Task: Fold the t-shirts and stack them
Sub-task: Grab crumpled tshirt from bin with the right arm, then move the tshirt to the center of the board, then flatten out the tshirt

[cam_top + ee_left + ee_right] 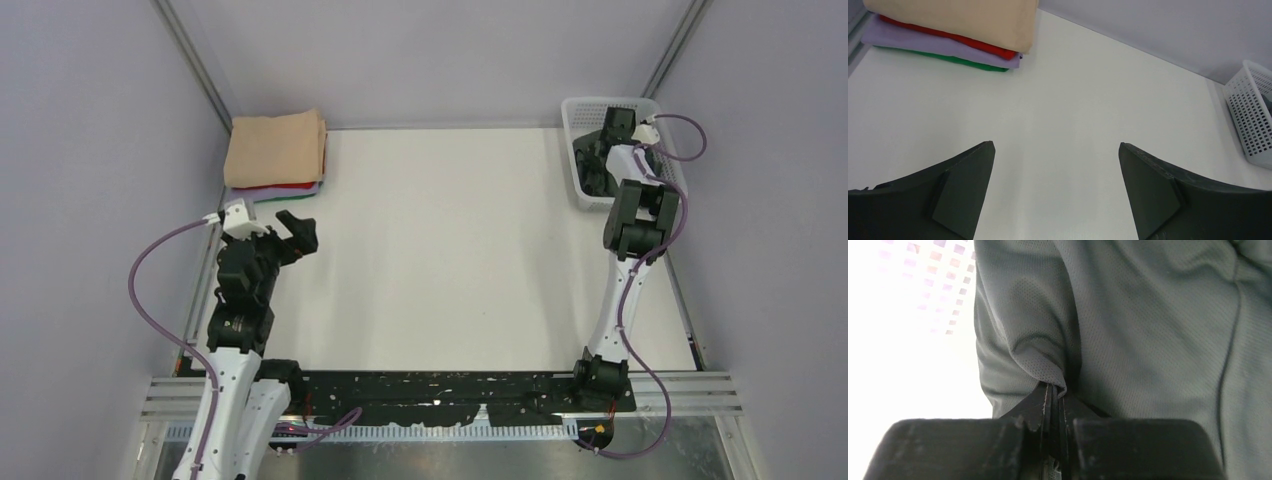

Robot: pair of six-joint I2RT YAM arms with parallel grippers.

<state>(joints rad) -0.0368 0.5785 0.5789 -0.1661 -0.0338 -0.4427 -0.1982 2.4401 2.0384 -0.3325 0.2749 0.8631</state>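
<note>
Four folded t-shirts sit stacked at ten o'clock, and one grey t-shirt is left to fold, in the basket at two o'clock, where the right gripper pinches it tight while the left gripper hangs with jaws spread wide.

Bright, even overhead light fills the top view. The flat white surface is nearly washed out, with only faint soft shadows by the arms. In the left wrist view the matte black left claw at 6 o'clock looks slightly soft. In the right wrist view the white plastic mesh basket at 10 o'clock burns out into blurred glare. The dark charcoal-grey knit t-shirt is dim, its weave sharp beside the shadowed black right claw.
</note>
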